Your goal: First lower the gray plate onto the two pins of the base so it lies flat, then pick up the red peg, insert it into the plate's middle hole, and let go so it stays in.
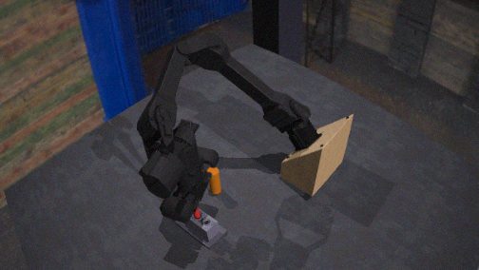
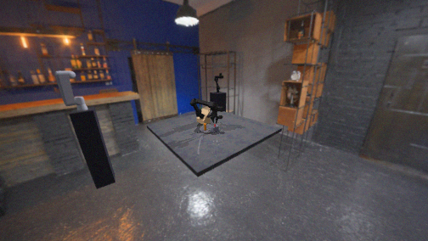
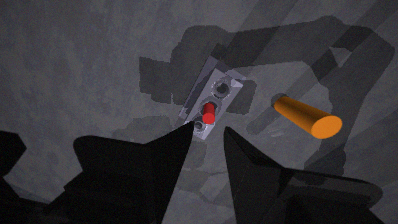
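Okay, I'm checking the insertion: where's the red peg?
In the wrist view, the red peg stands in the gray plate's middle hole, left of the orange cylinder.

The red peg (image 1: 198, 214) (image 2: 215, 126) (image 3: 209, 114) stands in the middle hole of the gray plate (image 1: 207, 231) (image 3: 216, 76). Beneath, the gray base (image 1: 219, 235) (image 3: 213, 63) lies on the worktop.

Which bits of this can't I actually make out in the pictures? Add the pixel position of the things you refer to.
- Red peg (image 1: 198, 214) (image 3: 209, 114): its lower end is out of sight in the wrist view, sunk in the middle hole, so its depth is unknown.
- Tool (image 3: 209, 127): in the top view, the arm's own body hides most of it.
- Peg and plate (image 3: 231, 80) in the exterior view: too small to judge the fit.
- Wooden block (image 1: 330, 152): its underside faces away in the top view.
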{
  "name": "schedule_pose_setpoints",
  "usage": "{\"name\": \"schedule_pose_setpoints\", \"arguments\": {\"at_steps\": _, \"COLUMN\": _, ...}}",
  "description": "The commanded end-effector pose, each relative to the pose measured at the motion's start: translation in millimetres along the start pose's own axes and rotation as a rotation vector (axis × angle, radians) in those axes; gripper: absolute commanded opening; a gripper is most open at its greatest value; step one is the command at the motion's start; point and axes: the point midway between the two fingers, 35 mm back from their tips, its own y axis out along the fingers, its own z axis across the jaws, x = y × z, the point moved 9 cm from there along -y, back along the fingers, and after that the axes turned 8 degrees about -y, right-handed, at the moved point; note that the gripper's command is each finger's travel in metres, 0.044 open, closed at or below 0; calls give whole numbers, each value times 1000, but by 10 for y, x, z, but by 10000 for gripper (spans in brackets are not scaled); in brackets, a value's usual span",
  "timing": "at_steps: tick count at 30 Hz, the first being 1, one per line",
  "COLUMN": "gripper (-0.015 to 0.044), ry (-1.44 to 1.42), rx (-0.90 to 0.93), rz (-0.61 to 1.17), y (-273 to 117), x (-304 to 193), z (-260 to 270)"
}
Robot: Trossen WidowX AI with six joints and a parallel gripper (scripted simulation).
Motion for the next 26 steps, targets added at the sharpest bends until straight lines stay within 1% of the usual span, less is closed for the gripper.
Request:
{"name": "schedule_pose_setpoints", "arguments": {"at_steps": 1, "gripper": 150, "ry": 4, "rx": 2, "rz": -4, "y": -33, "x": -3, "z": -1}}
{"name": "schedule_pose_setpoints", "arguments": {"at_steps": 26, "gripper": 150, "ry": 4, "rx": 2, "rz": -4, "y": -172, "x": -24, "z": -38}}
